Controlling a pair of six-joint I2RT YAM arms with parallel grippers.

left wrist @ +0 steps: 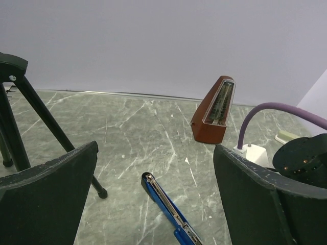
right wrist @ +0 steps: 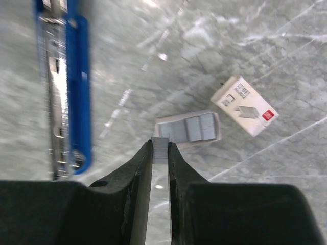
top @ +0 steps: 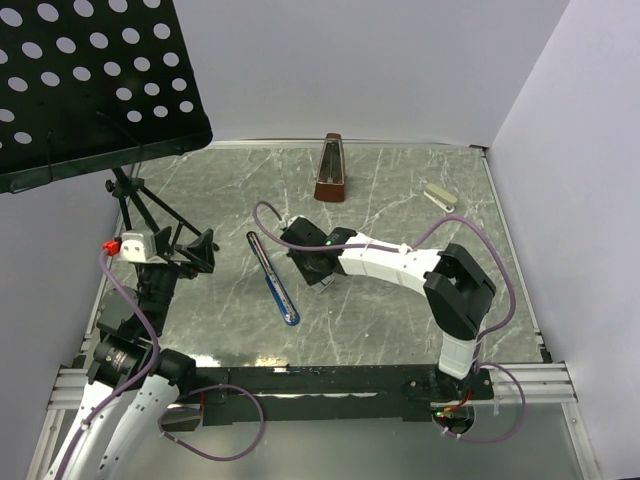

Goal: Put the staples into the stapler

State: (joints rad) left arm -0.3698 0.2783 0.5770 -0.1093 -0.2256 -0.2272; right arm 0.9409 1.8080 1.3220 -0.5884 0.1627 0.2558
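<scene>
The stapler (top: 273,278) is blue and lies opened flat on the marble table, its metal channel facing up (right wrist: 66,87) (left wrist: 168,209). Just right of it, my right gripper (top: 318,270) points down. Its fingers are shut on a short grey strip of staples (right wrist: 160,144) at the left end of the little white tray (right wrist: 188,128), which holds more strips. The whitish box sleeve with red print (right wrist: 244,105) lies beside the tray. My left gripper (left wrist: 156,153) hangs wide open and holds nothing, high at the table's left, facing the stapler's far end.
A brown metronome (top: 331,170) stands at the back centre. A small pale object (top: 439,196) lies at the back right. A black music stand (top: 90,90) overhangs the left side, its tripod legs (left wrist: 46,127) close to my left gripper.
</scene>
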